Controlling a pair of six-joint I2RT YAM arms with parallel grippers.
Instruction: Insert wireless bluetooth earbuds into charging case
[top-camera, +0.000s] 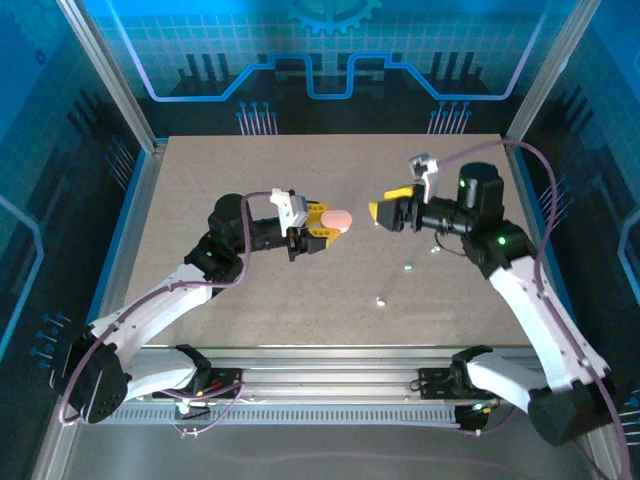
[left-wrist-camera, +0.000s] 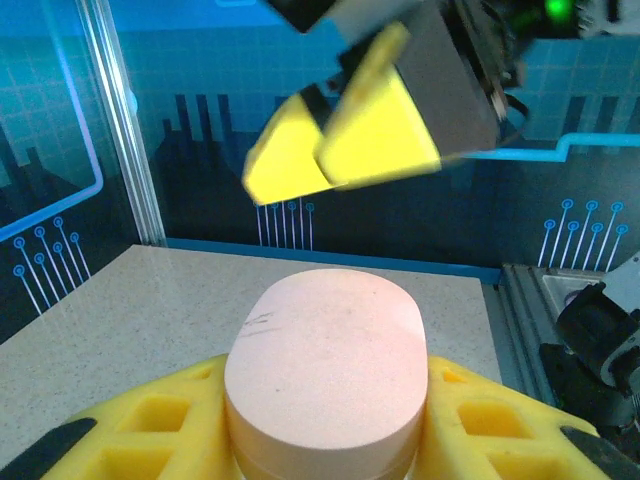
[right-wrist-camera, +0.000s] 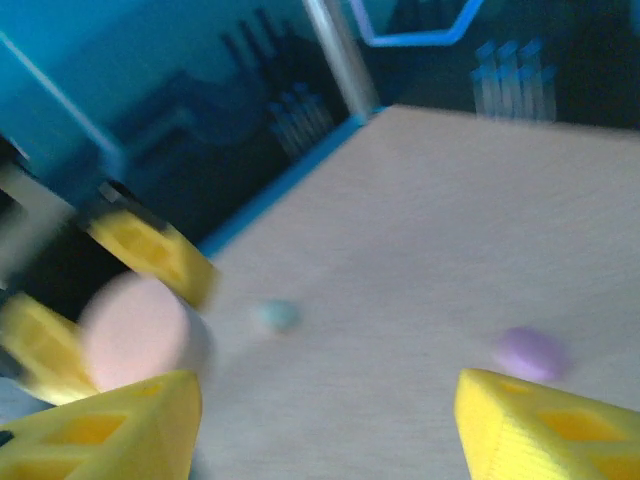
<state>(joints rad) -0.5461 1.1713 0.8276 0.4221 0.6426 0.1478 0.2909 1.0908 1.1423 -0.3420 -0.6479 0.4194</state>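
Note:
My left gripper (top-camera: 320, 236) is shut on a pink oval charging case (top-camera: 338, 219), lid closed, held above the table's middle. In the left wrist view the case (left-wrist-camera: 325, 365) sits squeezed between the yellow fingers (left-wrist-camera: 140, 435). My right gripper (top-camera: 384, 213) hovers just right of the case and faces it; its yellow fingers (left-wrist-camera: 345, 135) hang above and beyond the case. Its wrist view is blurred, and there the right gripper (right-wrist-camera: 325, 425) is open with nothing between its pads. Tiny earbuds lie on the table: a pale one (top-camera: 408, 266), a pinkish one (top-camera: 381, 300), a teal nub (right-wrist-camera: 275, 316), a purple nub (right-wrist-camera: 530, 352).
Another small pale piece (top-camera: 437, 243) lies under the right arm's wrist. The speckled beige table (top-camera: 221, 308) is fenced by metal posts and blue walls. A blue-edged rail (left-wrist-camera: 400, 268) runs along the table's far edge.

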